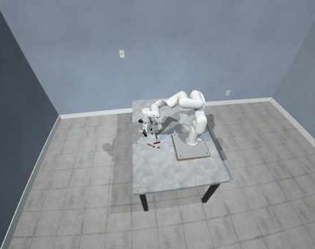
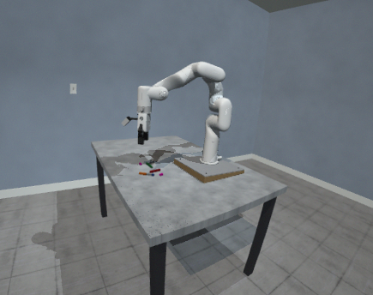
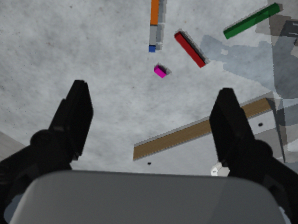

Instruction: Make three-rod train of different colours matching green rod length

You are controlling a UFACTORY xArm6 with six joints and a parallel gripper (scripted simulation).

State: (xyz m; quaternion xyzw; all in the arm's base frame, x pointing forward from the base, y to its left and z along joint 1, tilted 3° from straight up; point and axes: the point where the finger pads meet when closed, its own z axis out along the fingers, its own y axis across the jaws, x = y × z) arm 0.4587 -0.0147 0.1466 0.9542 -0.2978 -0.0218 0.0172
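Observation:
In the wrist view, an orange rod (image 3: 155, 12) (image 2: 142, 173), a grey rod (image 3: 153, 35) and a blue rod (image 3: 152, 49) (image 2: 153, 175) lie end to end in what looks like one straight line, with no gap I can make out. The orange rod's far end is cut off there. A magenta rod (image 3: 160, 71) (image 2: 161, 174) lies apart, beyond the blue end. A red rod (image 3: 190, 49) (image 2: 155, 171) lies slanted beside the line. The green rod (image 3: 252, 21) (image 2: 149, 165) lies farther off. My gripper (image 3: 152, 99) (image 2: 143, 141) is open and empty, well above the table.
A second magenta rod (image 1: 152, 133) (image 2: 140, 164) lies near the green rod, outside the wrist view. The robot's base plate (image 1: 187, 153) (image 2: 223, 171) (image 3: 175, 140) stands on the table (image 1: 154, 174) (image 2: 174, 201), on the other side of the red rod.

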